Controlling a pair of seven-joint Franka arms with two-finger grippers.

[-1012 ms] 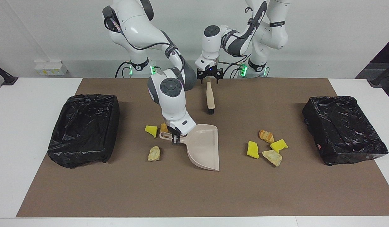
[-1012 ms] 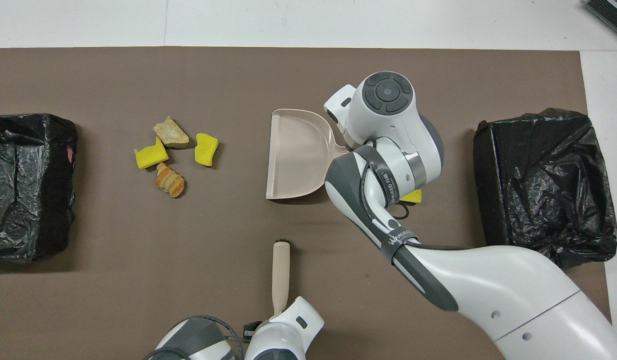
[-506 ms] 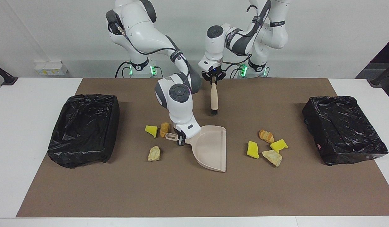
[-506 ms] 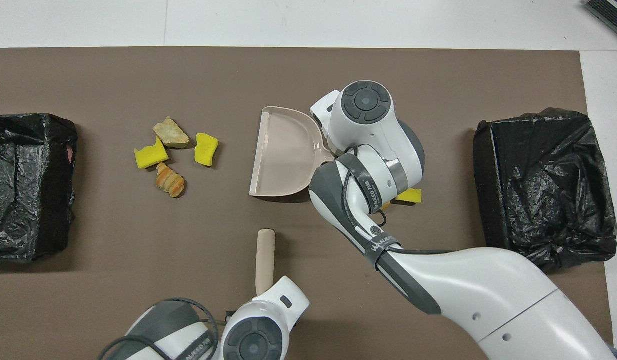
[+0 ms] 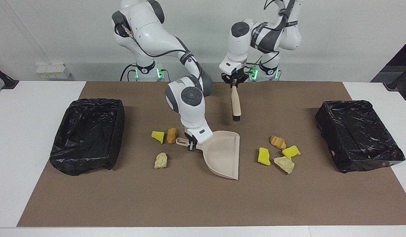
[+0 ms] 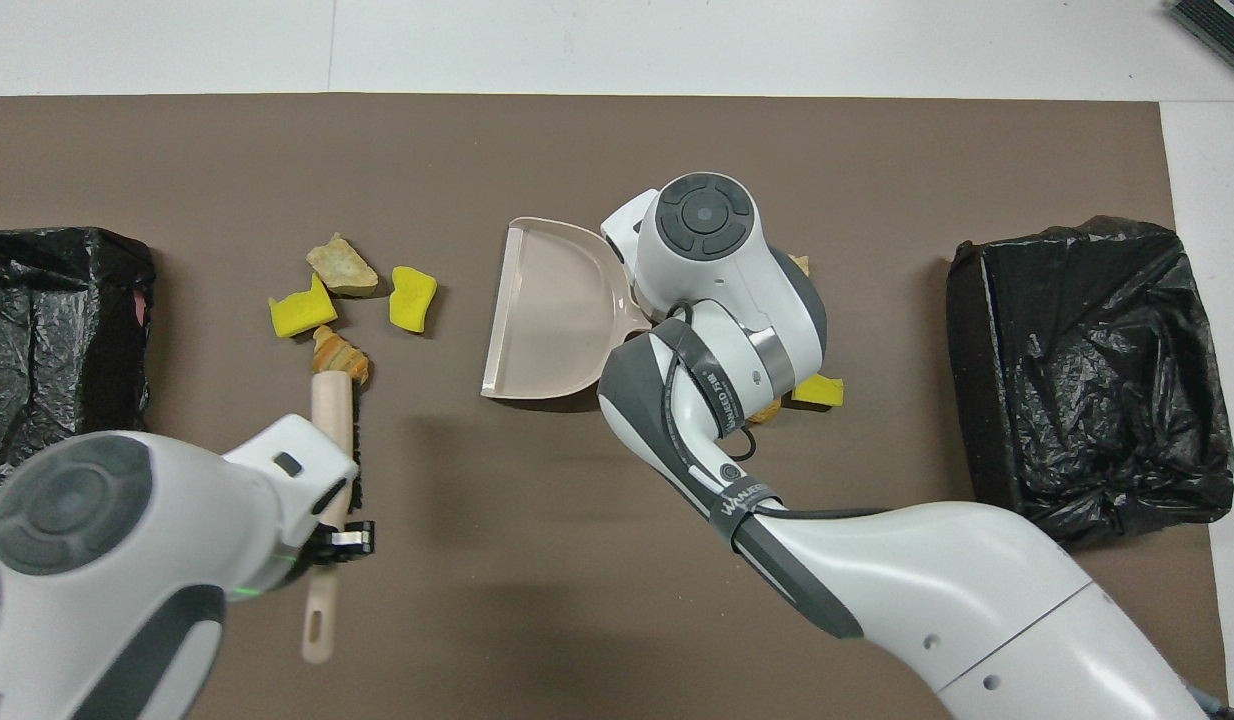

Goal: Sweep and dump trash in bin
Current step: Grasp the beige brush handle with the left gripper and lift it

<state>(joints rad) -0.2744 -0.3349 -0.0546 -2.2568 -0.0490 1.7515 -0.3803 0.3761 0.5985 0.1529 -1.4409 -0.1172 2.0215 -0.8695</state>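
On the brown mat (image 5: 203, 204) covering the white worktop (image 5: 32, 138), we see 2 arms at work. We find the right gripper (image 5: 190, 144) low at mat level, pinching the handle of the beige dustpan (image 5: 224, 154), whose open mouth faces the left arm's end of the worktop. Just beside this gripper, toward the right arm's end, lie 3 pieces of trash: a yellow wedge (image 5: 158, 136), an orange-brown lump (image 5: 171, 135) touching or nearly touching the handle tip, and a tan lump (image 5: 161, 160) farther from the robots. In the overhead view the right arm hides most of this group; only the yellow wedge (image 6: 818, 391) shows clearly.

We see the left gripper (image 5: 234, 80) raised in the air, pressed tight on the handle of the brush (image 5: 236, 104), which hangs bristles down over bare mat. Farther from the robots than the hanging brush and toward the left arm's end lie 4 more pieces of trash, close together: a striped orange lump (image 5: 278, 142), 2 yellow wedges (image 5: 264, 156) (image 5: 291, 151) and a tan lump (image 5: 284, 164). These 4 lie in front of the dustpan's mouth, apart from it.

At each end of the mat stands 1 bin lined with black plastic: 1 at the right arm's end (image 5: 88, 135), 1 at the left arm's end (image 5: 359, 135).
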